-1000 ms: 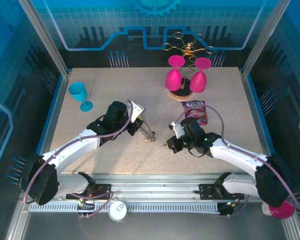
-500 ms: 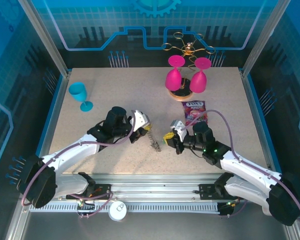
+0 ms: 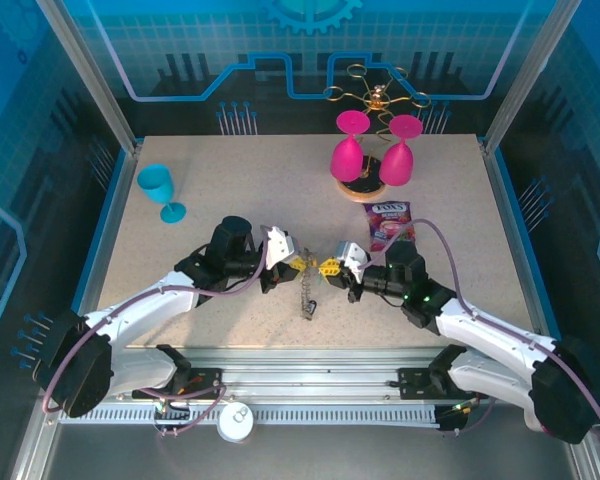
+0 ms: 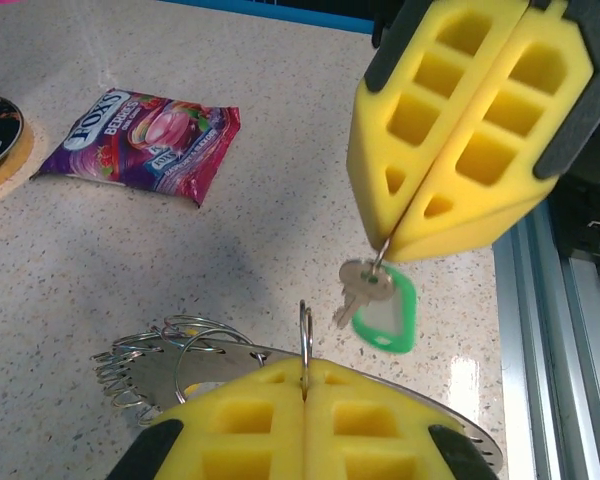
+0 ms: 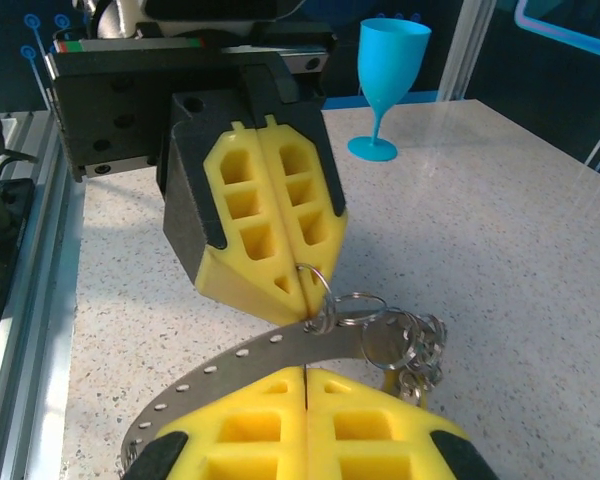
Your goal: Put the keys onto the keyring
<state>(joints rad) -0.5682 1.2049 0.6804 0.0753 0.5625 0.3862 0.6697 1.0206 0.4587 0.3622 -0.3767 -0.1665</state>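
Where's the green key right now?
In the left wrist view, the green key hangs from the shut right gripper, just above the left gripper holding the keyring.

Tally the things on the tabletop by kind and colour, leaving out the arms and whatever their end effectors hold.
Pink glasses: 2
Blue glass: 1
Candy bag: 1
Gold wire stand: 1
Total: 5

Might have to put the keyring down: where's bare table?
Bare: the far stretch between the blue goblet and the pink glasses; the right edge beside the candy packet. Crowded: the centre, where the left gripper and right gripper meet, keyring dangling below.
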